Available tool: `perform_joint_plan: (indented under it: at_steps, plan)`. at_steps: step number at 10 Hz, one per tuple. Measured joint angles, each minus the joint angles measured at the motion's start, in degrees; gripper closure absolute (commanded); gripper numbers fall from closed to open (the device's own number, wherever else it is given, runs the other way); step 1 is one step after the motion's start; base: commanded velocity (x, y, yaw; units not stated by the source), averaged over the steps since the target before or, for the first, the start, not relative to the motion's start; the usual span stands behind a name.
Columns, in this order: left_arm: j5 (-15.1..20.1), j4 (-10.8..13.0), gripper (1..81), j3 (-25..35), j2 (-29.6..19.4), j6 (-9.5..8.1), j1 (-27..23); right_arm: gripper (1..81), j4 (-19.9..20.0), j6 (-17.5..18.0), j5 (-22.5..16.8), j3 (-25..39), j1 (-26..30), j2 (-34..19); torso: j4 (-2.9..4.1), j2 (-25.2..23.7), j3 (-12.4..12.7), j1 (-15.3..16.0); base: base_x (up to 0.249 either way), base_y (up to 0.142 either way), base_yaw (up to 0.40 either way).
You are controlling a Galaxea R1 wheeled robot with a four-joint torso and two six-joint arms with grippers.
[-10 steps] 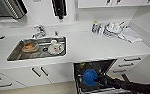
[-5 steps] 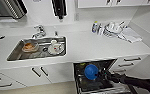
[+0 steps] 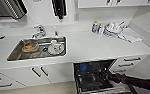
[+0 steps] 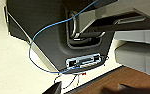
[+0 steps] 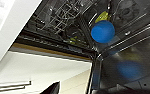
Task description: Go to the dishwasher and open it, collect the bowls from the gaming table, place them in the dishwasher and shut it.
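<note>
Head view, left to right: white worktop [image 3: 91, 50] runs the width of the scene, with a steel sink [image 3: 14, 53] let into it well to the left of the right gripper [image 3: 106, 74]. In the sink lie an orange-brown dish [image 3: 29, 46] and, beside it, a white plate [image 3: 56, 48] with a cup on it; a chrome tap [image 3: 39, 30] stands behind the basin. Further right on the worktop, up and beyond the right gripper, stand a bottle [image 3: 94, 26] and a pile of white dishes [image 3: 112, 29], with a folded cloth [image 3: 129, 35] beside them. Below the worktop edge the dishwasher [image 3: 96, 77] stands open, dark interior and racks exposed. One blue bowl [image 3: 83, 67] sits in the rack, to the left of the right gripper and a little above it, apart from it. The right arm enters from the lower right and reaches over the open dishwasher; whether the right gripper's fingers are apart or together cannot be told. Right wrist view: the blue bowl [image 5: 102, 31] rests to the right of the wire tines, clear of them, a pale yellow-green bowl [image 5: 101, 17] just behind it, and a blue reflection on the steel inner door. Left wrist view: robot's base [image 4: 53, 32] with a blue cable [image 4: 32, 45] over pale floor [image 4: 8, 62]; state of the left gripper cannot be told.
</note>
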Motion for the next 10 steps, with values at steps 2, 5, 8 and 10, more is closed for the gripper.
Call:
perform_joint_plan:
  at_steps: [2,5,8,10]
  plan:
    - [0.0,0.0,1.0,0.0,0.0,-0.01,0.0,1.0,0.0,0.0,0.0,1.0,0.0,-0.8,0.0,0.0,0.0,0.0,0.0,0.0,0.0]
    - [-0.1,0.0,1.0,0.0,0.0,-0.01,0.0,1.0,0.3,0.0,0.0,4.4,-0.3,-2.5,0.0,0.0,0.0,0.0,0.0,0.0,0.0]
    - [-0.1,0.0,1.0,0.0,0.7,0.0,0.0,1.0,0.3,-0.3,-1.2,9.3,-5.5,-6.7,0.0,0.0,0.0,0.0,0.0,0.0,0.0]
    - [-0.1,0.0,1.0,-0.4,0.7,0.0,0.0,1.0,0.2,-0.7,-1.5,11.8,-11.6,-9.2,0.0,0.0,0.0,0.0,0.0,0.0,0.0]
